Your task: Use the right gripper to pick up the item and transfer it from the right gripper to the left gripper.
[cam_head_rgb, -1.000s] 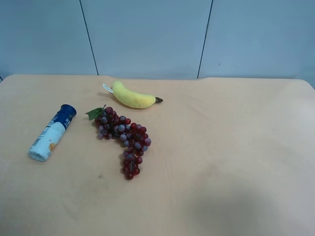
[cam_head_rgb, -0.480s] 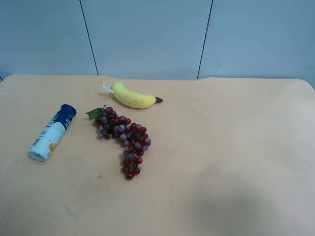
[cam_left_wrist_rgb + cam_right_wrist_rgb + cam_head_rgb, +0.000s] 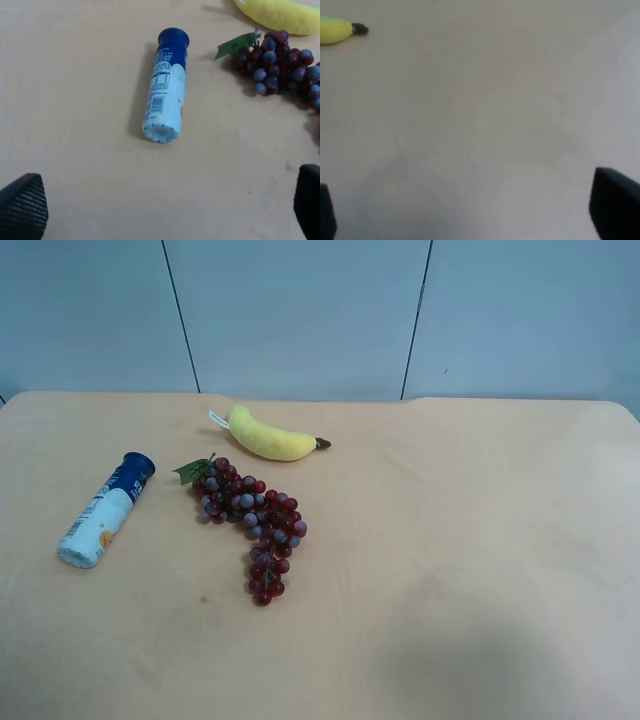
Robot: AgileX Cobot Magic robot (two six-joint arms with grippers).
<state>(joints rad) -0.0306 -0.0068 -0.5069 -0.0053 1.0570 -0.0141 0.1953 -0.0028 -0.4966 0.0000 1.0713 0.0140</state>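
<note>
The item (image 3: 106, 510) is a slim bottle with a dark blue cap and a white lower part, lying on its side at the left of the tan table in the exterior high view. No arm shows in that view. In the left wrist view the item (image 3: 166, 89) lies ahead of my left gripper (image 3: 165, 210), whose two black fingertips (image 3: 22, 205) stand far apart with nothing between them. My right gripper (image 3: 470, 215) hangs over bare table, its fingertips (image 3: 615, 210) at the picture's two lower corners, wide apart and empty.
A bunch of red-purple grapes (image 3: 250, 520) lies just right of the item, and a yellow plush banana (image 3: 270, 437) lies behind them. The banana's tip (image 3: 337, 29) shows far off in the right wrist view. The table (image 3: 450, 540) ends at a grey-blue wall.
</note>
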